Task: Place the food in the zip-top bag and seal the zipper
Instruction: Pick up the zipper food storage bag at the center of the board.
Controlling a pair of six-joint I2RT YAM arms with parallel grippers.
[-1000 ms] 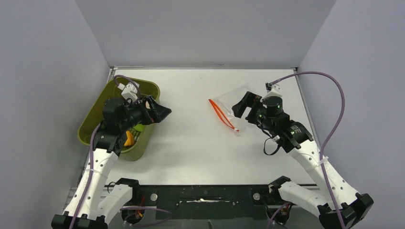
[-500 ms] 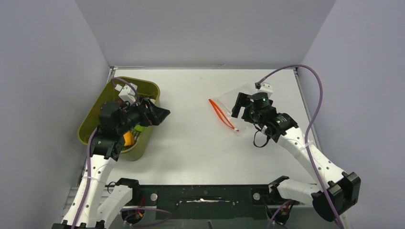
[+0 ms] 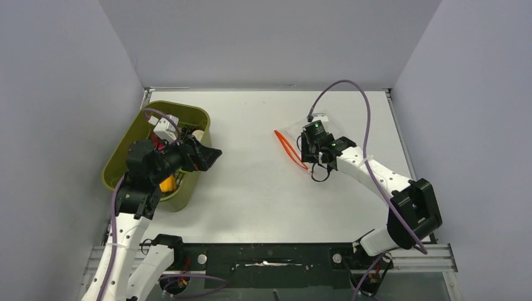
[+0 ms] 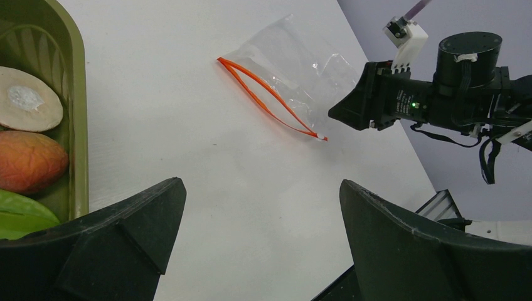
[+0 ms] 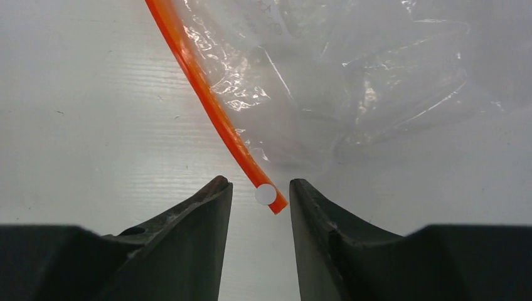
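Note:
The clear zip-top bag point(image 3: 302, 133) lies flat at the table's back right, its orange-red zipper point(image 3: 287, 149) facing left and parted. My right gripper point(image 5: 259, 188) points down at the zipper's near end point(image 5: 271, 199). Its jaws are narrowed but open, with the strip's tip and white dot between them, untouched. Toy food sits in the olive-green tub point(image 3: 119, 157): a pale round piece point(image 4: 25, 100), a red-orange piece point(image 4: 28, 160) and green pieces point(image 4: 25, 210). My left gripper point(image 4: 260, 194) hangs wide open and empty over the table beside the tub's right rim.
The tub's right wall point(image 4: 75, 113) runs just left of my left fingers. Grey walls close in the table on the left, back and right. The right arm's purple cable point(image 3: 351, 88) arcs over the back right of the table.
My right arm has come down over the bag's near zipper end, and its jaws have narrowed from wide open. The left gripper has drifted slightly toward the near side.

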